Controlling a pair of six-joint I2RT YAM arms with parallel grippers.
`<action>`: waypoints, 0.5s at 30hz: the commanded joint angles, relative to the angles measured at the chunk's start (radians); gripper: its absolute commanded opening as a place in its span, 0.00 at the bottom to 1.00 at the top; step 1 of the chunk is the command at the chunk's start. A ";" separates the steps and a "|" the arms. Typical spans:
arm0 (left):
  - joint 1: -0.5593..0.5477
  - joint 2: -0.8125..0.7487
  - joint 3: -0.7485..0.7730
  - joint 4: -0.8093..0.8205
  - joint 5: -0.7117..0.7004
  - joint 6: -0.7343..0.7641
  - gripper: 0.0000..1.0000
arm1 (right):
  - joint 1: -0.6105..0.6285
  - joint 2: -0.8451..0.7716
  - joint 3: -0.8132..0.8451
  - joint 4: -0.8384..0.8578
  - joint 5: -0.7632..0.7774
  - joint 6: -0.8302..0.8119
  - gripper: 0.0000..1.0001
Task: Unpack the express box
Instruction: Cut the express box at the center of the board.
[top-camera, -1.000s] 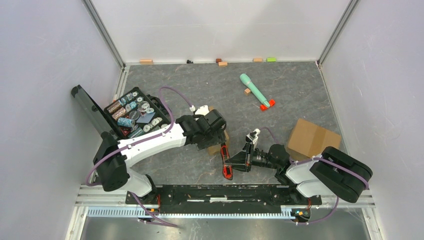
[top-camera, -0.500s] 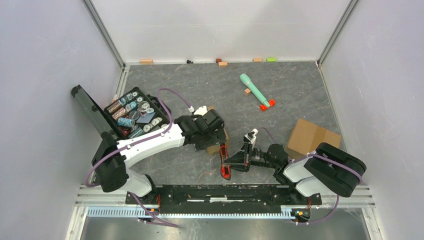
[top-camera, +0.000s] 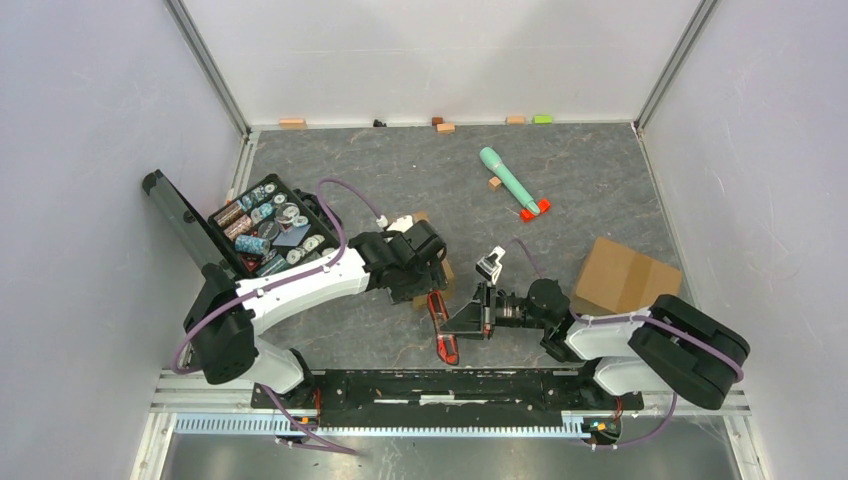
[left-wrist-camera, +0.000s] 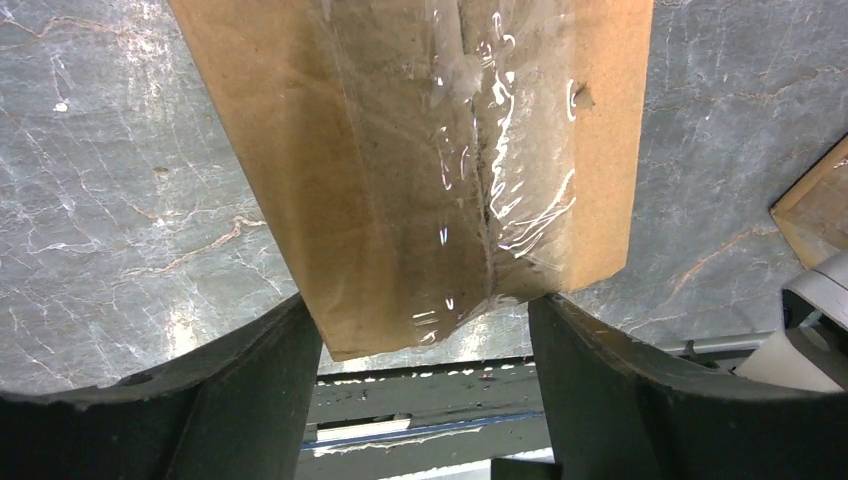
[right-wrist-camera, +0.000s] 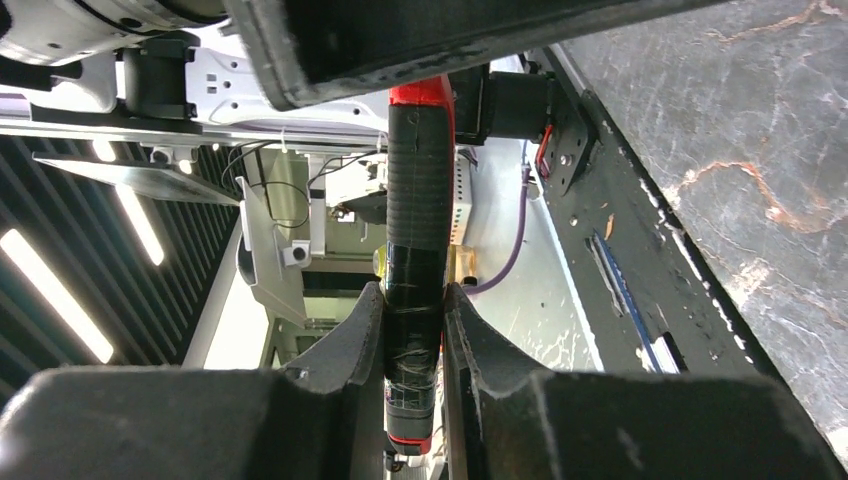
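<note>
The express box (left-wrist-camera: 440, 160) is a small brown carton with clear tape along its seam. It lies mid-table, mostly hidden under my left gripper (top-camera: 420, 265) in the top view. In the left wrist view both black fingers (left-wrist-camera: 270, 380) of the left gripper (left-wrist-camera: 422, 303) press the box's near end from either side. My right gripper (top-camera: 457, 322) is shut on a red and black utility knife (top-camera: 438, 325), whose tip lies close to the box's near corner. The right wrist view shows the knife handle (right-wrist-camera: 420, 230) clamped between the jaws of the right gripper (right-wrist-camera: 415, 310).
A second, larger cardboard box (top-camera: 625, 277) sits at the right. An open black case (top-camera: 268, 228) full of small items stands at the left. A teal tool with a red end (top-camera: 512, 182) lies further back, and small blocks (top-camera: 445, 126) line the rear wall.
My right gripper has moved the knife only slightly to the left, close to the express box. The left arm has stayed on the box with hardly any shift.
</note>
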 joint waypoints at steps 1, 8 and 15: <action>0.009 -0.013 -0.004 0.005 0.000 0.058 0.78 | 0.002 0.030 -0.016 0.112 -0.007 0.003 0.00; 0.044 -0.041 -0.016 0.007 -0.005 0.085 0.91 | 0.002 -0.094 -0.043 -0.107 0.017 -0.083 0.00; 0.058 -0.107 -0.002 0.019 -0.030 0.145 1.00 | 0.002 -0.280 -0.056 -0.457 0.084 -0.212 0.00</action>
